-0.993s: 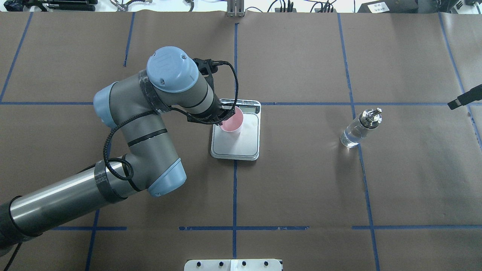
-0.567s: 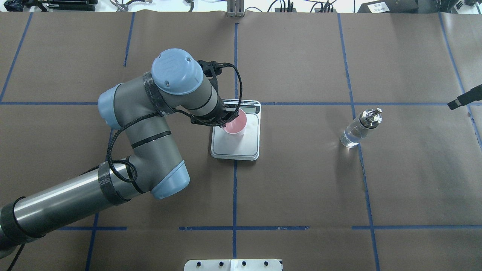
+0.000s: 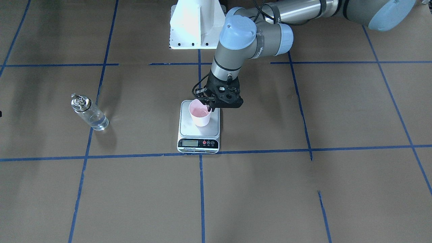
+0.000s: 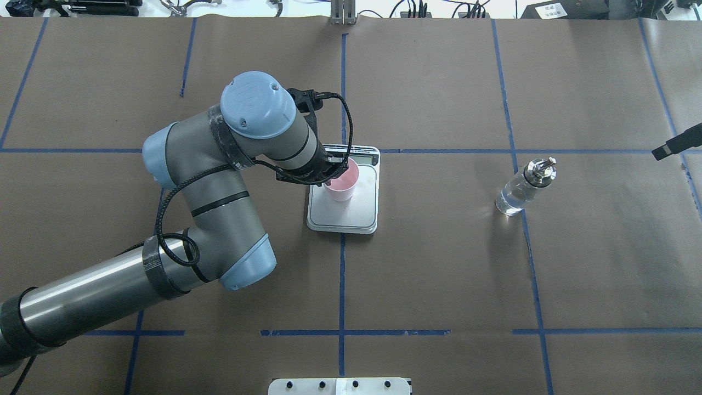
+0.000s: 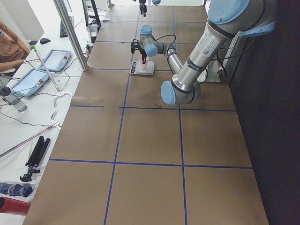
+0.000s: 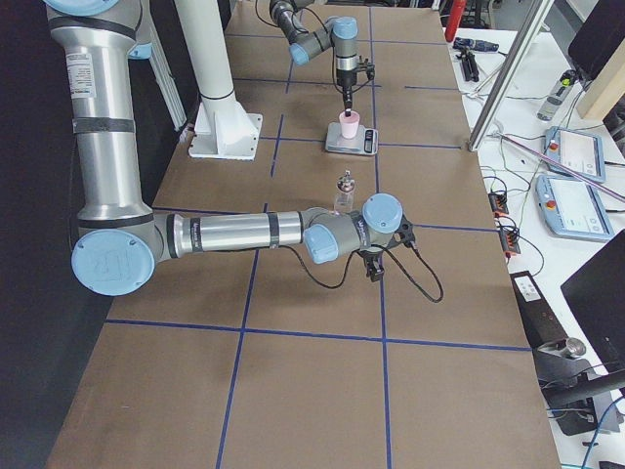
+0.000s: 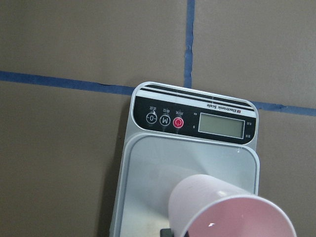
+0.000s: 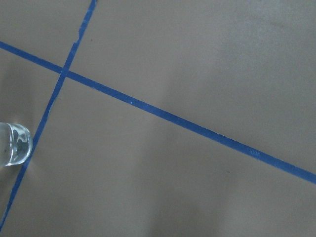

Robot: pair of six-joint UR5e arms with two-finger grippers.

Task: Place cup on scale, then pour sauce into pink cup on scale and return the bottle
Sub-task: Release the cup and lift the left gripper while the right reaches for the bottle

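The pink cup (image 3: pixel 200 116) stands upright on or just above the silver platform of the scale (image 3: pixel 184 114), near its middle. My left gripper (image 3: pixel 211 107) comes down from above and is shut on the cup's rim on the robot's left side. In the overhead view the cup (image 4: pixel 343 184) sits over the scale (image 4: pixel 356 216), with the gripper mostly hidden under the wrist. The left wrist view shows the cup (image 7: pixel 224 210) close up and the scale's display strip (image 7: pixel 195 121). The clear bottle (image 4: pixel 522 187) with clear sauce stands alone, well to the right. My right gripper (image 6: pixel 373 268) hovers beyond it, open.
Brown paper with blue tape lines covers the table. The white robot base (image 3: pixel 196 23) stands at the robot's side. The bottle's glass base (image 8: pixel 14 143) shows at the left edge of the right wrist view. Tablets and cables lie off the table's operator side.
My left arm has moved the cup only slightly over the scale's platform, then stopped. The bottle and the right arm have not moved.
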